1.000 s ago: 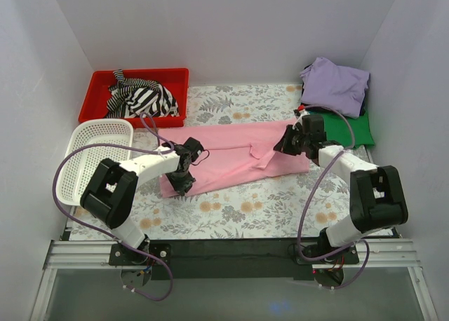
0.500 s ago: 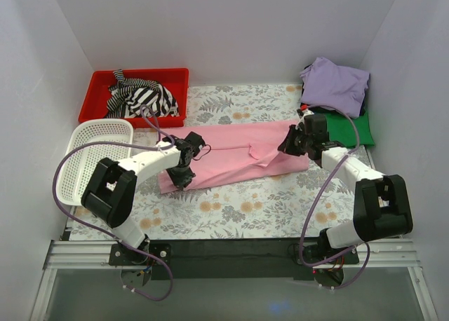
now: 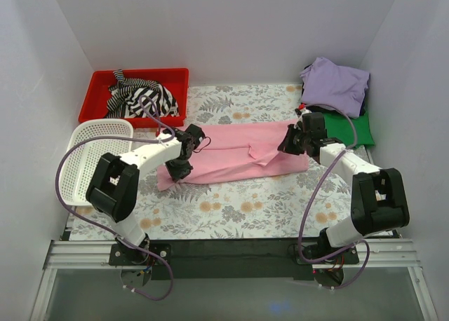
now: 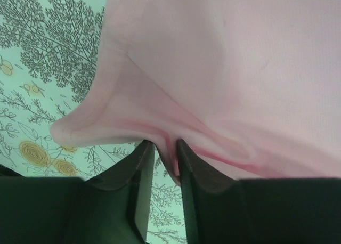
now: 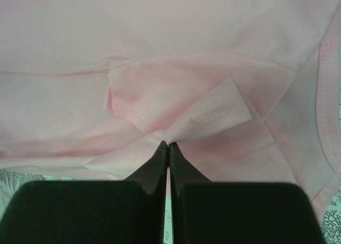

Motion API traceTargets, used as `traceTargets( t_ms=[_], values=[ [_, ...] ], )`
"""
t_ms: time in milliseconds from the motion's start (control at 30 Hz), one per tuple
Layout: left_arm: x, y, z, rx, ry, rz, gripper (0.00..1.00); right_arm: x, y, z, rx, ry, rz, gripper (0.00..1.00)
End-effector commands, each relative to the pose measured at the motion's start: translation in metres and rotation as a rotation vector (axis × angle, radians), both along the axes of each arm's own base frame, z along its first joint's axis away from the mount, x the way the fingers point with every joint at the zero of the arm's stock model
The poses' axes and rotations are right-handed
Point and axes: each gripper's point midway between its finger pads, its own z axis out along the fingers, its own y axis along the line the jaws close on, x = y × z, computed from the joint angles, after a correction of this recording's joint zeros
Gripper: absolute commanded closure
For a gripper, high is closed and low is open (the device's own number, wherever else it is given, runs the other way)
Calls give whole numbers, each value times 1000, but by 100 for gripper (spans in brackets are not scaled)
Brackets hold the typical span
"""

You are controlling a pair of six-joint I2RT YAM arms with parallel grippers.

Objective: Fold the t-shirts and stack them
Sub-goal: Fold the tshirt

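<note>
Pink t-shirt [image 3: 231,156] lies spread in a long band from left to right across the middle of the flower-patterned table [image 3: 245,209], folded lengthwise, with its left end dipping toward the near side. At the far right corner sits a lavender t-shirt [image 3: 335,85], bunched on top of a green t-shirt [image 3: 354,128] that lies flat, just beyond the pink one's right end. At the far left stands a red bin [image 3: 140,71] holding a black-and-white striped garment [image 3: 140,98], and near of it, at the left edge, a white basket [image 3: 105,123].

The left gripper [image 3: 177,170] is down at the pink t-shirt's near-left corner. In the left wrist view, the left gripper [image 4: 166,145] has its jaws a narrow way apart, with a raised ridge of the pink cloth [image 4: 240,68] running into the gap at the tips. Creases in the cloth gather toward that spot. Whether the jaws press the cloth I cannot tell. The rest of the shirt stretches away beyond the tips, and patterned table shows to the left.

The right gripper [image 3: 283,147] is at the shirt's right end, over the middle of its width. In the right wrist view, the right gripper [image 5: 169,144] has its jaws together, pinching the pink cloth [image 5: 160,41] at the corner of a sleeve [image 5: 213,116]. The stitched sleeve hem sticks out to the right of the tips.
</note>
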Motion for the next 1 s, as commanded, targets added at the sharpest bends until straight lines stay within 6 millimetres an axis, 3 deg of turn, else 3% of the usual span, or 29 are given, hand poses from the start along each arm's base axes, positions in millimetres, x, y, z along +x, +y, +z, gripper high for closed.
traceTargets(
  t_ms=[0,67,367,500,567,967],
  values=[
    [20,15,11,58,-32,-14,76,22,-1,27,-11,-86,-8,98],
    [25,17,11,59,-34,-15,69,25,-1,30,-16,-96,-8,98],
    [49,30,9,98,-31,-67,71,35,3,19,-18,-68,1,98],
    [57,34,5,119,-25,-86,81,38,3,13,-26,-55,-1,98],
    [62,37,5,120,-28,-87,100,40,3,12,-28,-54,1,98],
    [90,51,11,154,-56,-85,100,47,-3,6,-51,-46,-16,98]
  ],
)
